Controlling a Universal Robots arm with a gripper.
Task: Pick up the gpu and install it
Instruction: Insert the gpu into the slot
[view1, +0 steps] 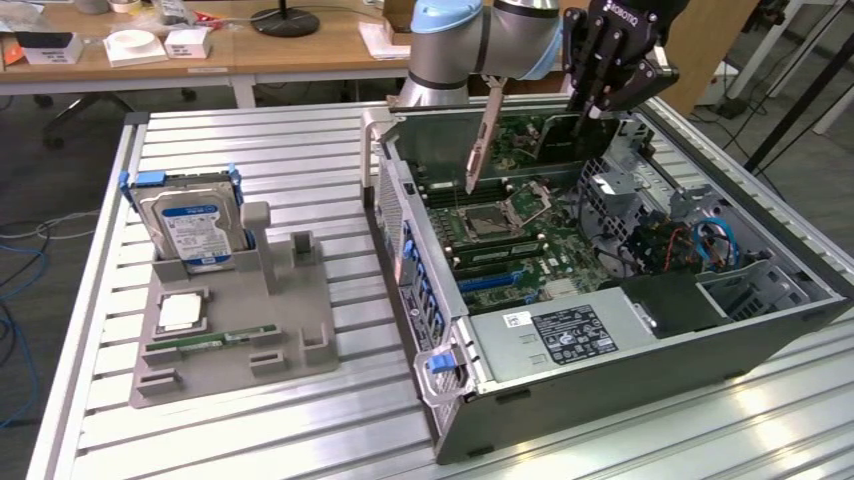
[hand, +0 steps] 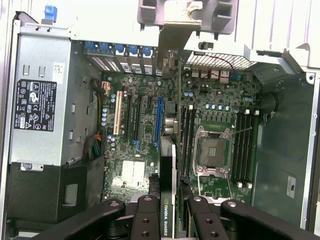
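Open grey metal computer case: clear above green motherboard; silver power-supply box, black drive cage, thin dark gpu card obstruct.

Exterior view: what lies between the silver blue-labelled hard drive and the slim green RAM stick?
A square silver chip, flat on the grey holder; exterior view.
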